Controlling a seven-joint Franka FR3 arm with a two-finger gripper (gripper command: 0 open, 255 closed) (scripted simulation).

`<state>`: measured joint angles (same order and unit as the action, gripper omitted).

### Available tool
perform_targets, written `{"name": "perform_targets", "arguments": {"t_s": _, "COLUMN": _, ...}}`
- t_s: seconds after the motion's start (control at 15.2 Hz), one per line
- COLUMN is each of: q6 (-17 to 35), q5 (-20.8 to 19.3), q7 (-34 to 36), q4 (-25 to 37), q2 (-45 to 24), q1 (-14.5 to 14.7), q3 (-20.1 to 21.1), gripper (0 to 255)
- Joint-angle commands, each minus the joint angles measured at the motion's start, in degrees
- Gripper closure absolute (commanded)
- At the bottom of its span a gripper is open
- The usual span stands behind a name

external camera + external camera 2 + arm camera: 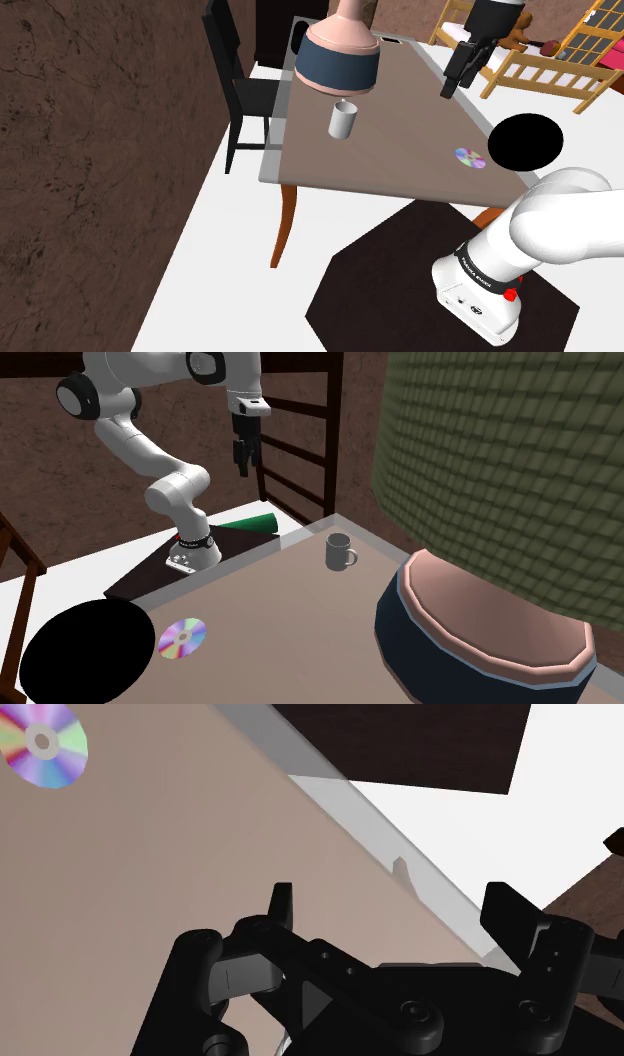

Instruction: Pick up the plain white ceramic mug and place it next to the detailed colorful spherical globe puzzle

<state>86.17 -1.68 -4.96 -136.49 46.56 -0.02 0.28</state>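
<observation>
Light was even and flat across all three views. The white floor [230, 250] glared as a plain bright field, while the brown wall [90, 150] stayed dim. The counter [400, 150] took a uniform tan, with a paler grey rim. The mug [343, 119] carried soft grey shading, lighter on one side. The disc [470, 158] gave off a rainbow sheen. A round black shape [528, 140] near it was flat black throughout. In the wrist view the jaws read as near-solid black with faint grey edges.
</observation>
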Motion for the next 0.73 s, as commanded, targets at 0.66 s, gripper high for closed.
{"name": "perform_targets", "arguments": {"t_s": 0.66, "q6": 20.20, "q5": -0.10, "q7": -2.15, "q4": -0.91, "q2": -16.65, "q1": 0.92, "q3": -0.59, "gripper": 0}}
